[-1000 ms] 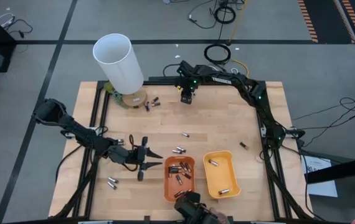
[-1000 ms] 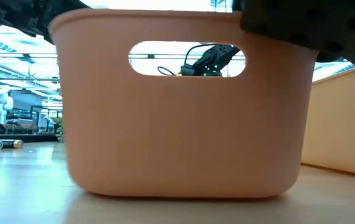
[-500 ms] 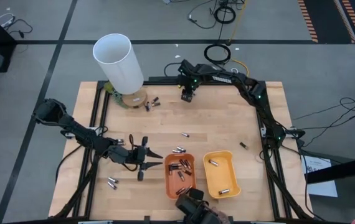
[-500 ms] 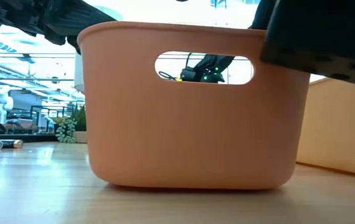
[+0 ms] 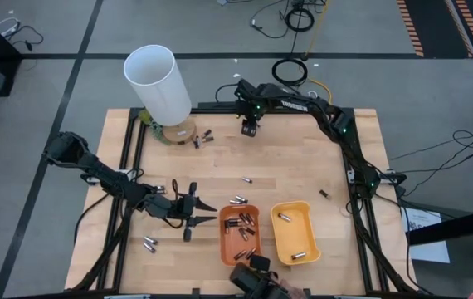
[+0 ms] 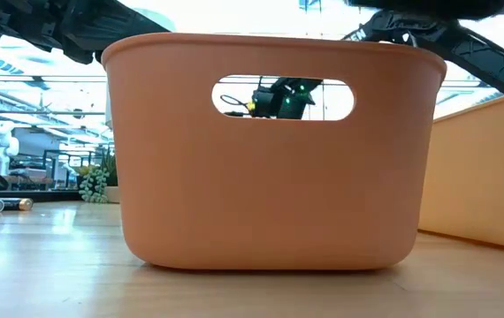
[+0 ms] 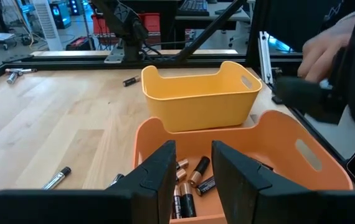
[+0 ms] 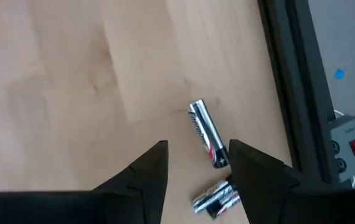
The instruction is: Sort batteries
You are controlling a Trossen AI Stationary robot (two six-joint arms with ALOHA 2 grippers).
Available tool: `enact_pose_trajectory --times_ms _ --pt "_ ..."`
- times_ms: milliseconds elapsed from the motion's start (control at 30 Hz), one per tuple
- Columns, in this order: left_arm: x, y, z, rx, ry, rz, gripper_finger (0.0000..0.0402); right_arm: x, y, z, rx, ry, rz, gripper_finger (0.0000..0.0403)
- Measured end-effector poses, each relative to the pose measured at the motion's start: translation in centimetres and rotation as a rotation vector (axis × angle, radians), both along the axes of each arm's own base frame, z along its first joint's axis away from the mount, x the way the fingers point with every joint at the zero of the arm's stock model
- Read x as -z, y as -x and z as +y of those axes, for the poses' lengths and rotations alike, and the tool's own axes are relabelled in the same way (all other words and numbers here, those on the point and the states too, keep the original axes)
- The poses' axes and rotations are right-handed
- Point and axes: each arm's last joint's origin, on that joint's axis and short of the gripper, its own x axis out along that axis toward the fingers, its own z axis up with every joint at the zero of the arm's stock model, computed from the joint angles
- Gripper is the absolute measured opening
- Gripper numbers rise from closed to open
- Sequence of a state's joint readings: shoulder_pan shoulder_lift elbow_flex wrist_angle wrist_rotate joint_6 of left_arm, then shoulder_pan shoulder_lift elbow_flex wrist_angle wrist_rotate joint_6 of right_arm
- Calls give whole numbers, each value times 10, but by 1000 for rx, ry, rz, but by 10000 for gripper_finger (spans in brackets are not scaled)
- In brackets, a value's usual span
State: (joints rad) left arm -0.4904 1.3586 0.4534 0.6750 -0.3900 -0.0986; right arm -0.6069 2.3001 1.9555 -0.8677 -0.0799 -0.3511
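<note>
Two trays stand near the table's near edge: an orange tray [image 5: 239,235] [image 7: 277,146] [image 6: 270,185] holding several dark, coppery-ended batteries [image 7: 196,174], and right of it a yellow tray [image 5: 295,231] [image 7: 196,102] with two silvery ones [image 5: 285,218]. My left gripper [image 5: 212,213] [image 7: 193,171] hovers open just left of the orange tray, pointing at it. My right gripper [image 5: 250,131] [image 8: 196,162] hangs open at the far edge over a silvery battery [image 8: 205,134] lying on the wood, with another [image 8: 218,198] beside it.
A tall white tube [image 5: 158,83] stands at the far left corner, with batteries [image 5: 202,138] at its foot. Loose batteries lie mid-table [image 5: 246,179], beside the orange tray [image 5: 237,200], near left [image 5: 148,242] and right [image 5: 323,193]. A person's hand [image 7: 327,50] with a dark thing [image 5: 257,278] is at the near edge.
The orange tray has been shifted a little on the table, and the dark thing at the near edge that stood against its near end has drawn back from it. In the low view that dark shape has drawn up to the top edge at the picture's upper right.
</note>
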Motion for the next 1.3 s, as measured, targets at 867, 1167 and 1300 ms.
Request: enact_pose_trajectory --times_ms 867,1167,1300 --pt "-17 -39 43 -307 -9 229 112 -109 90 88 116 -150 -106 160" --pt "-25 -92 135 -116 -70 488 112 -67 166 189 112 -148 -440 160" --pt "-14 -121 156 -17 -126 582 112 -48 189 217 97 -184 -588 160"
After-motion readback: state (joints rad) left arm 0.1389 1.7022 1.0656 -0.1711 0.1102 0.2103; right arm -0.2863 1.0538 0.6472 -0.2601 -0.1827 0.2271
